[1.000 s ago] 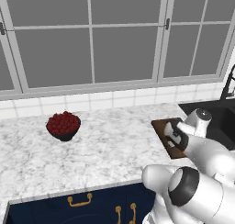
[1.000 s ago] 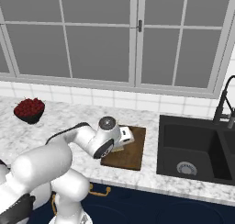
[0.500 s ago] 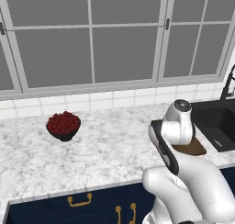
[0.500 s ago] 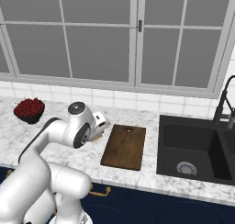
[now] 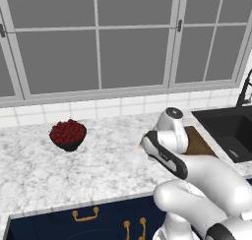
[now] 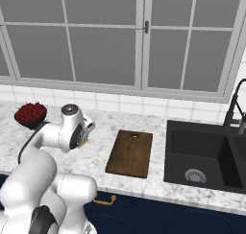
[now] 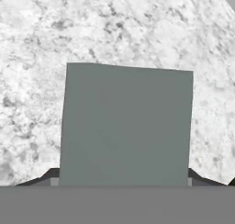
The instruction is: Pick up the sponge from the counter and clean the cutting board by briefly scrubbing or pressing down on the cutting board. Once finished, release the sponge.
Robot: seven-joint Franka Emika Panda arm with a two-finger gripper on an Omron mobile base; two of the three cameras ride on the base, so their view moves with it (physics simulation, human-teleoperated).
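Note:
The sponge is held above the white marble counter, its grey scouring top facing the hand camera. My gripper is closed on it, one dark fingertip against each side of the sponge. In the right base view the hand points down at the counter, left of the dark-brown cutting board, and a sliver of the sponge peeks out beneath it. In the left base view the cutting board shows partly behind the arm.
A dark bowl of red fruit stands at the far left of the counter. Right of the board lies the black sink, with its faucet behind. Windows and a tiled ledge run along the back.
The hand swung left from above the cutting board to the counter beside it and now holds the sponge. The board and the bowl stayed put.

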